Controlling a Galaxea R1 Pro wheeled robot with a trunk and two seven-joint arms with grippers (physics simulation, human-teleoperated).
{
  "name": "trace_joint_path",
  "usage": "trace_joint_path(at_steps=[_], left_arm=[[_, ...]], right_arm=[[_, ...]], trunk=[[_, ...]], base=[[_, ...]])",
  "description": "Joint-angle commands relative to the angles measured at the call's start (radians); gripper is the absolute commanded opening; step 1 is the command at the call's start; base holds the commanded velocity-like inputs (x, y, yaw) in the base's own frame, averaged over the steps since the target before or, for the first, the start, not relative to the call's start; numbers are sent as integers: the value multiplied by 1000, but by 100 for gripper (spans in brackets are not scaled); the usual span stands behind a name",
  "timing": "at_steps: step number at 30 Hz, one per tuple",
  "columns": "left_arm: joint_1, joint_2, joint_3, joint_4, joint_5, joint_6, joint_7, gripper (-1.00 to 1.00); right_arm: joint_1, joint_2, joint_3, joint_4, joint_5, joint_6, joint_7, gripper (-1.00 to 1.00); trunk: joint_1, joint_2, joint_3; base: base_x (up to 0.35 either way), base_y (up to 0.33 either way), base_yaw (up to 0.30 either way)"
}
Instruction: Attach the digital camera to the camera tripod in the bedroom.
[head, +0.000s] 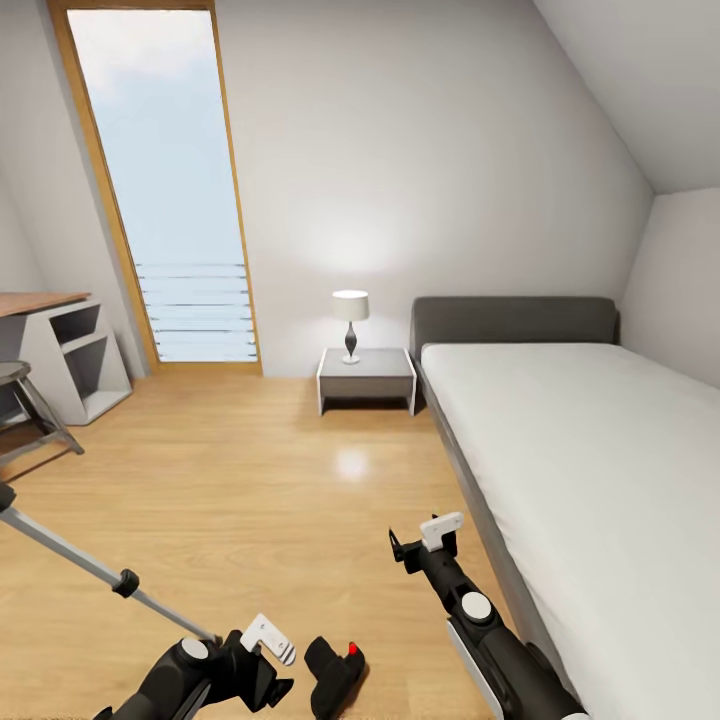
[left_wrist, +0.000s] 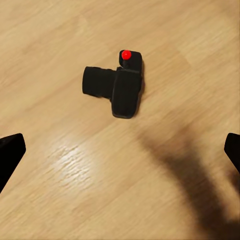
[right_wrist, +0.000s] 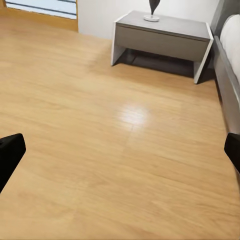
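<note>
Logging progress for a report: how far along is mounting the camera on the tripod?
Early. Done: the robot is in the bedroom beside the digital camera, which lies on the wood floor. In hand: the open left hand hovers above it, nothing gripped. Left: grasp it, carry it to the camera tripod, attach. The right hand is open and empty.

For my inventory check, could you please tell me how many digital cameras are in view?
1. The digital camera lies on the wood floor beside the left gripper, facing its open fingers in the left wrist view. Others may lie outside the frames.
</note>
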Motion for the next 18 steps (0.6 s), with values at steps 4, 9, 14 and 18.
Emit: trace_joint_path(at_steps=[4,9,14,18], left_arm=[[-1,2,3,-1,-1,4,-2,100],[-1,2,12,-1,-1,5,-2,100],[-1,1,17,0,0,6,-2,100],[-1,0,17,2,0,6,-2,100]], right_arm=[[-1,0,2,1,0,-3,-3,100],[-1,0,2,1,0,-3,-3,100],[-1,0,2,1,0,-3,-1,100],[-1,0,2,1,0,-3,-2,100]], trunk=[[15,-29,-14],[34,-64,-29],[54,-99,-45],[69,-127,-57]], base=[[0,0,0],[0,0,0],[0,0,0],[0,0,0]])
